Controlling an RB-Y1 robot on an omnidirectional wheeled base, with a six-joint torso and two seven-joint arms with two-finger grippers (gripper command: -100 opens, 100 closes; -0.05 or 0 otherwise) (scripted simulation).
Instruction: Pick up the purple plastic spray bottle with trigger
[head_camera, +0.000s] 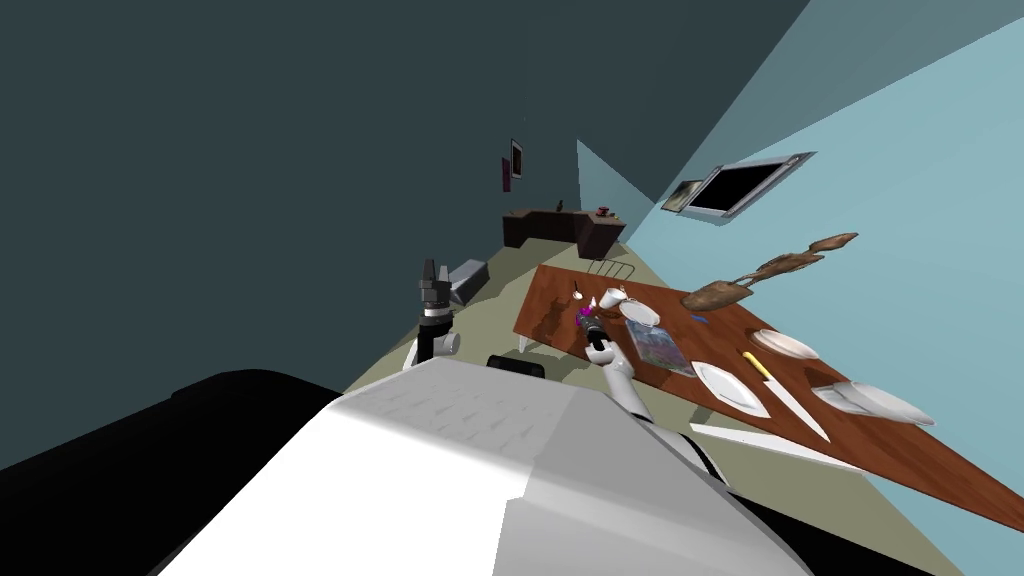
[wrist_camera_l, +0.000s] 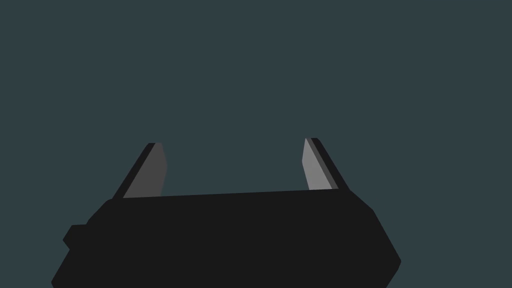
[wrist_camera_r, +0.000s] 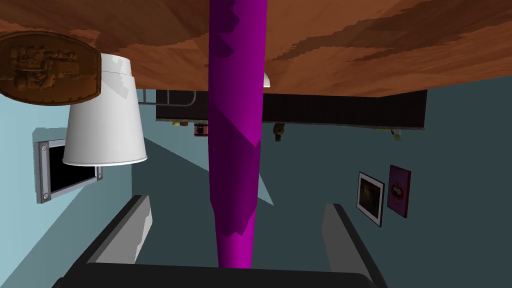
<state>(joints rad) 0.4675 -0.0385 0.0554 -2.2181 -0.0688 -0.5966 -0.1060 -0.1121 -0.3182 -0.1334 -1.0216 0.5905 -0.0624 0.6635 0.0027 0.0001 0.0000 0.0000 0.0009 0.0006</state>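
Between the spread fingers of the right gripper (wrist_camera_r: 237, 204), touching neither, stands the purple spray bottle (wrist_camera_r: 235, 125), on the wooden table (wrist_camera_r: 350, 45) at my one o'clock. It looks light, hollow and smooth, so apt to slip or tip. I judge the slim shaft the place to clamp, squarely. The gripper's dark body hides its trigger head, so I cannot tell which way it points. A white cup (wrist_camera_r: 106, 120) stands just beside it. At eleven o'clock the left gripper (wrist_camera_l: 233, 142) hangs, fingers apart.
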